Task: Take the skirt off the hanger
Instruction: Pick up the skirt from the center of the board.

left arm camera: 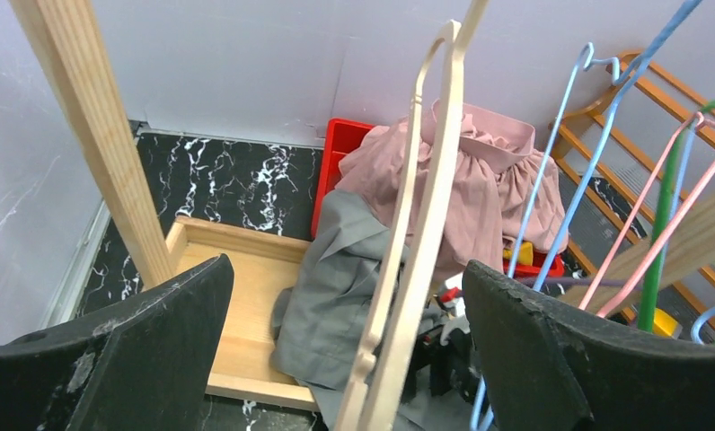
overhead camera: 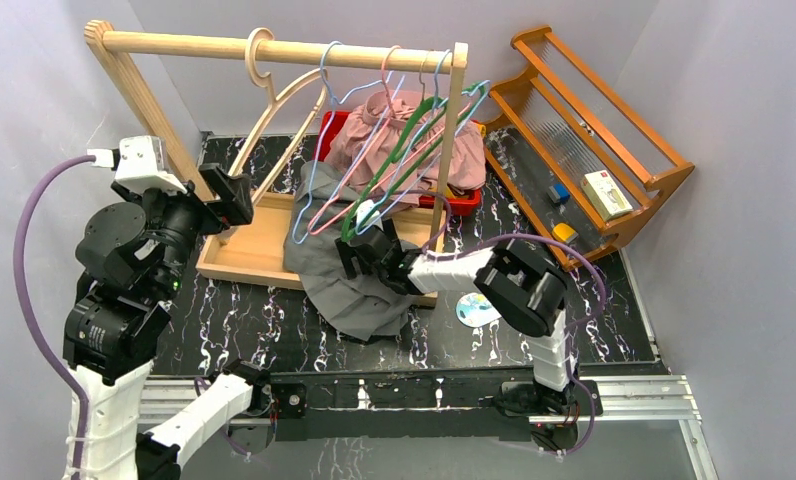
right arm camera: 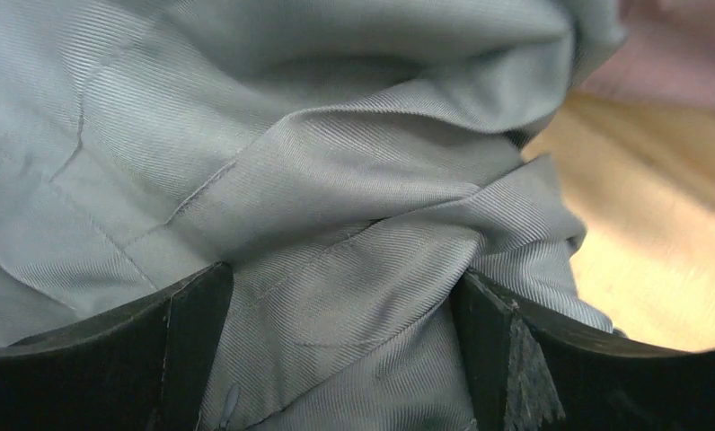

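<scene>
Pale lilac walls closed in a black, white-veined marble tabletop [overhead camera: 274,320]. At the back stood a wooden clothes rail [overhead camera: 204,43], rising from a shallow wooden base tray [overhead camera: 254,250]. A bare wooden hanger [overhead camera: 274,110] hung from the rail on the left. A bunch of thin blue, pink and green hangers [overhead camera: 374,170] hung on the right, with no garment on any of them as far as the overhead view showed.

The grey skirt [overhead camera: 349,290] lay in a crumpled heap below them, partly over the front edge of the base tray and partly on the tabletop. It hung from no hanger that you could make out. Behind it a pink garment [overhead camera: 454,140] was piled in a red bin [overhead camera: 464,203]. A slatted wooden rack [overhead camera: 614,130] leaned toward the right wall.

Your left tool [overhead camera: 232,197] was raised beside the wooden hanger with its fingers spread wide. In its wrist view the hanger's arm ran up through the gap, gripped by neither finger. That position suited minding the hanger rather than holding it.

Your right tool [overhead camera: 362,252] sat low on the skirt heap, fingers likewise wide. A fold of grey cloth bulged between them but was not pinched.

With the skirt resting on the tray edge and tabletop and both tools wide, the garment looked free of the hanger. The task was still in progress, with your right tool starting to close on the skirt.
</scene>
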Controlling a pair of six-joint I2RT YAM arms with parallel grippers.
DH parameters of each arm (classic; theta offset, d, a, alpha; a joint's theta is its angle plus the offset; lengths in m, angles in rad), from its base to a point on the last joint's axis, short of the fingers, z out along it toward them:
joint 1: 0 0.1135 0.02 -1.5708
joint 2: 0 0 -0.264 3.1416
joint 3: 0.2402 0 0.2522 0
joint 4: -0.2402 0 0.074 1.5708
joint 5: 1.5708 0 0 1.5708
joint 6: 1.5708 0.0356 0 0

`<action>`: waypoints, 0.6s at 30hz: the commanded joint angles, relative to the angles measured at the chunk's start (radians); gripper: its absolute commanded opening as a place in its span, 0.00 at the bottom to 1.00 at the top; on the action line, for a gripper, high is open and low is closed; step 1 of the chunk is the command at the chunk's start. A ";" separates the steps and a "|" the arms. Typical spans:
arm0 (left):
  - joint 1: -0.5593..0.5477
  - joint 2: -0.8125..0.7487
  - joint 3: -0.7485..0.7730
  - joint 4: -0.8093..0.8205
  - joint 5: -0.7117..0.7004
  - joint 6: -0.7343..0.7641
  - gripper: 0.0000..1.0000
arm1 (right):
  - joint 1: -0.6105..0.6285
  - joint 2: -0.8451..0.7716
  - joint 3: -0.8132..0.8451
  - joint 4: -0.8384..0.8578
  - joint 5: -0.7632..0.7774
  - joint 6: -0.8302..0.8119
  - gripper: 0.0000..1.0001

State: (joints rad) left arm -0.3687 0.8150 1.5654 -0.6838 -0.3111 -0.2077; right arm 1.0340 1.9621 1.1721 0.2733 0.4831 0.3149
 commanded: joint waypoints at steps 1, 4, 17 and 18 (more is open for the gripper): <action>-0.001 0.017 -0.014 -0.004 0.012 -0.036 0.99 | -0.009 0.073 0.092 -0.287 -0.084 0.019 0.98; -0.002 0.024 -0.012 0.000 0.032 -0.042 0.99 | -0.008 0.075 0.070 -0.281 -0.053 0.011 0.79; -0.001 0.052 -0.019 0.069 0.027 -0.103 0.98 | -0.002 -0.433 -0.191 -0.135 -0.119 -0.124 0.00; -0.002 0.055 -0.014 0.076 0.027 -0.109 0.98 | -0.002 -0.481 -0.216 -0.143 -0.132 -0.132 0.00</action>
State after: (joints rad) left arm -0.3687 0.8680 1.5444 -0.6750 -0.2737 -0.2836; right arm 1.0355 1.6962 1.0218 0.0879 0.4198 0.2298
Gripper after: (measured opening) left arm 0.983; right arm 0.061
